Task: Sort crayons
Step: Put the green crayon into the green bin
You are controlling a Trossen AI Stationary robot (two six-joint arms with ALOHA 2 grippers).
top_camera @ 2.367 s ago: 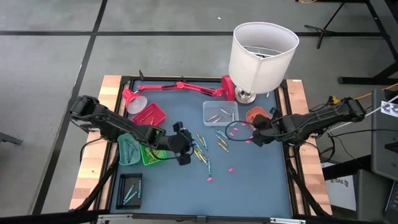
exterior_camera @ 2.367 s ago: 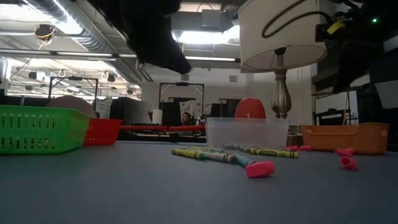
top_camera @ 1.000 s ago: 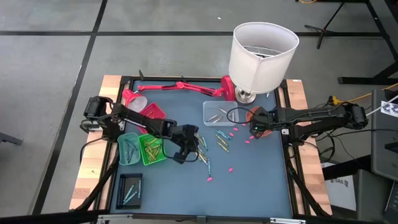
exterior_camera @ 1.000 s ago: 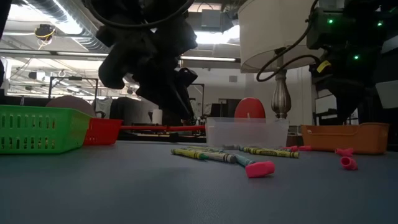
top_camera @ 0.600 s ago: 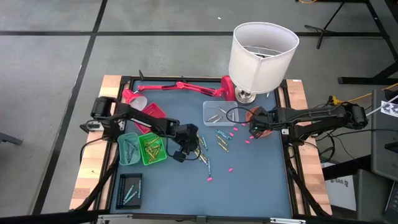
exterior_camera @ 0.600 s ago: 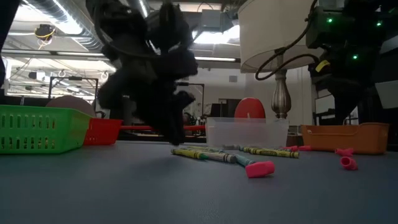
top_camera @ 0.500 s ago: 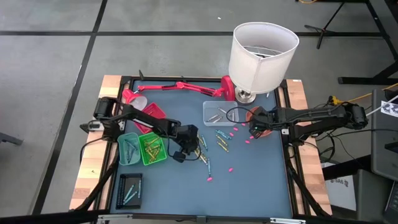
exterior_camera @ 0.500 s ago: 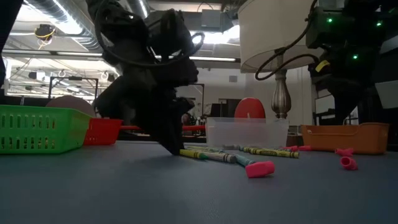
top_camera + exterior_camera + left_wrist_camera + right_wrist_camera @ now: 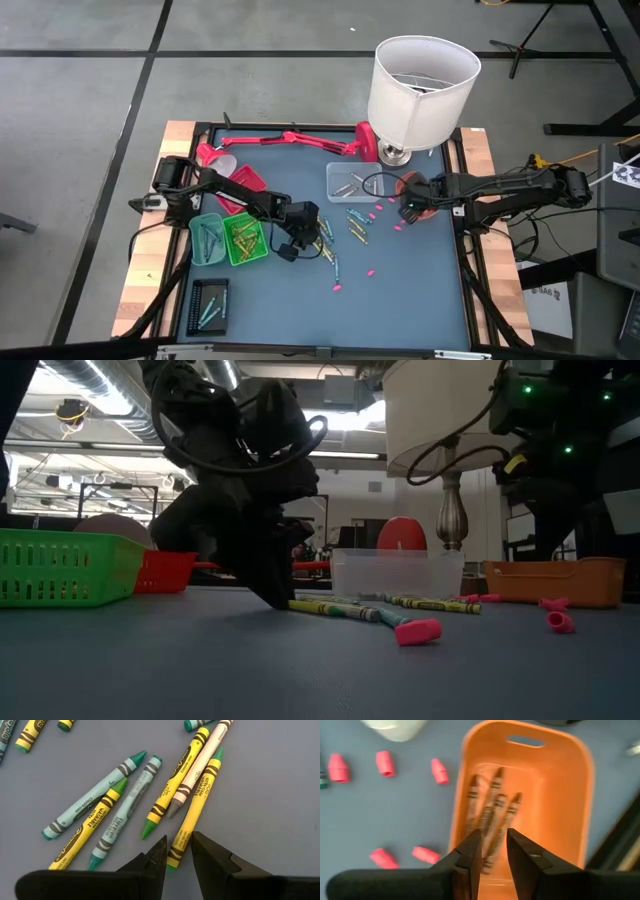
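Loose crayons (image 9: 328, 243) lie flat on the blue mat mid-table, in yellow, green, teal and grey. My left gripper (image 9: 178, 844) is down at the mat (image 9: 272, 592), open. Its fingers stand on either side of the near end of a yellow crayon with a green tip (image 9: 194, 809) without touching it. My right gripper (image 9: 494, 845) hangs open and empty above the orange tray (image 9: 570, 780), which holds several brownish-orange crayons (image 9: 490, 815). In the high view it sits at the table's right (image 9: 408, 206).
Green (image 9: 246, 243), teal (image 9: 207, 240), red (image 9: 240, 184), clear (image 9: 353, 181) and black (image 9: 208, 303) trays hold sorted crayons. A white-shaded lamp (image 9: 422, 88) stands at the back right. A red desk lamp (image 9: 290, 139) lies along the far edge. Pink bits (image 9: 370, 272) are scattered about.
My left gripper has come down from above the mat to the loose crayons and tipped more steeply downward; its fingertips now sit at the mat by the yellow crayon's end. The crayons have not moved.
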